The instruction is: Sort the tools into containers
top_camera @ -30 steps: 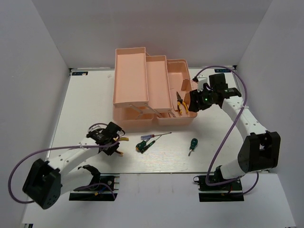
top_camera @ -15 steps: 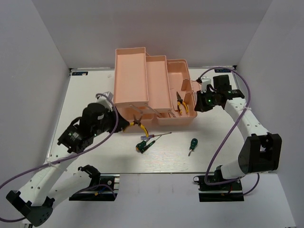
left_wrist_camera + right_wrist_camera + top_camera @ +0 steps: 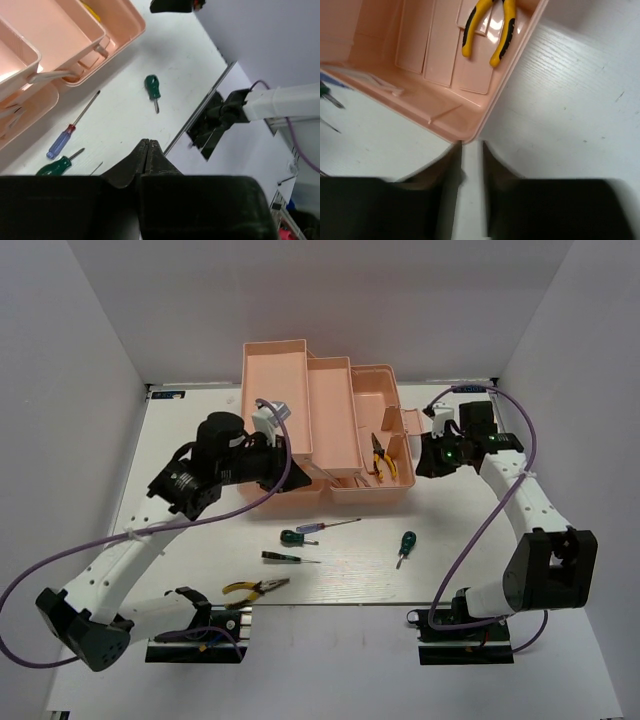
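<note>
Toolbox (image 3: 375, 495) open on the counter (image 3: 190, 440), one pair of pliers (image 3: 382, 458) inside, both hands empty.

From where I stand, those yellow pliers lie in the toolbox's right-hand section. The other pliers (image 3: 256, 588) sit well out in front of the toolbox, by the counter's front edge. Just in front of the toolbox lie the red-and-blue screwdriver (image 3: 318, 527) and, touching or just beside it, the green screwdriver (image 3: 288, 536). A slim dark-handled driver (image 3: 290, 558) is a little further out, and the stubby screwdriver (image 3: 405, 543) lies off the toolbox's front right. The left hand (image 3: 148, 145) is raised at the toolbox's front left, jaws pressed together on nothing. The right hand (image 3: 471, 146) points down just outside the toolbox's right front corner, its jaws a slim gap apart, with bare counter showing between them.
</note>
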Action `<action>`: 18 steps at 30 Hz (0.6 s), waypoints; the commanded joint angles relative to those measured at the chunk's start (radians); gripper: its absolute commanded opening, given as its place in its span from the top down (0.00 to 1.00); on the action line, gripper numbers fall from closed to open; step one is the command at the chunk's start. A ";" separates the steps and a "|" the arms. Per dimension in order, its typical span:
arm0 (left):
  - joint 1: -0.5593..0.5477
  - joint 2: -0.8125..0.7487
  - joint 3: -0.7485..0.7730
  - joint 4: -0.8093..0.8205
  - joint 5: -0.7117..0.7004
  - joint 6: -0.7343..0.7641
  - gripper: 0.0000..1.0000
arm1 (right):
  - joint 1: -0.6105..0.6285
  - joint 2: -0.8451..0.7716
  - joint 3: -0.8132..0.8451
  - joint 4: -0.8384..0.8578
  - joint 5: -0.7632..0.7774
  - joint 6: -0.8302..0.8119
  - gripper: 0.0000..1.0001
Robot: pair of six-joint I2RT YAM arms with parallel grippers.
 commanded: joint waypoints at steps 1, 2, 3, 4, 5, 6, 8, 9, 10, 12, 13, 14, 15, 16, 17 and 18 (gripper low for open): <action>-0.009 0.013 0.013 -0.039 0.065 0.084 1.00 | -0.002 -0.046 -0.025 0.002 -0.043 -0.032 0.65; -0.009 0.013 0.002 -0.118 0.041 0.130 1.00 | -0.004 -0.054 -0.037 -0.004 -0.057 -0.064 0.61; -0.020 0.013 -0.042 -0.166 0.018 0.152 1.00 | -0.001 -0.051 -0.049 -0.018 -0.117 -0.076 0.54; -0.020 0.013 -0.072 -0.206 0.018 0.175 0.86 | 0.001 -0.054 -0.054 -0.038 -0.138 -0.105 0.52; -0.020 -0.008 -0.146 -0.231 -0.007 0.205 0.73 | 0.001 -0.062 -0.078 -0.047 -0.158 -0.131 0.50; -0.030 -0.024 -0.180 -0.272 -0.022 0.205 0.63 | 0.005 -0.065 -0.086 -0.050 -0.200 -0.140 0.50; -0.031 -0.051 -0.268 -0.294 -0.060 0.218 0.40 | 0.005 -0.076 -0.117 -0.052 -0.263 -0.186 0.49; -0.040 -0.052 -0.286 -0.337 -0.086 0.230 0.37 | 0.008 -0.073 -0.120 -0.056 -0.272 -0.206 0.47; -0.040 -0.052 -0.303 -0.351 -0.102 0.230 0.37 | 0.007 -0.066 -0.121 -0.070 -0.290 -0.216 0.47; -0.049 -0.038 -0.334 -0.384 -0.148 0.221 0.37 | 0.008 -0.045 -0.106 -0.093 -0.318 -0.260 0.46; -0.058 -0.023 -0.343 -0.406 -0.172 0.204 0.37 | 0.008 -0.040 -0.097 -0.102 -0.344 -0.268 0.46; -0.058 -0.012 -0.343 -0.424 -0.229 0.186 0.37 | 0.011 -0.037 -0.095 -0.121 -0.355 -0.277 0.46; -0.058 -0.012 -0.352 -0.465 -0.264 0.126 0.37 | 0.013 -0.028 -0.088 -0.129 -0.366 -0.301 0.46; -0.067 0.002 -0.353 -0.493 -0.307 0.076 0.37 | 0.016 -0.028 -0.082 -0.136 -0.376 -0.308 0.46; -0.067 0.002 -0.353 -0.521 -0.390 0.020 0.37 | 0.033 -0.028 -0.080 -0.150 -0.387 -0.329 0.46; -0.067 -0.013 -0.353 -0.539 -0.413 -0.032 0.37 | 0.039 -0.033 -0.081 -0.158 -0.396 -0.350 0.46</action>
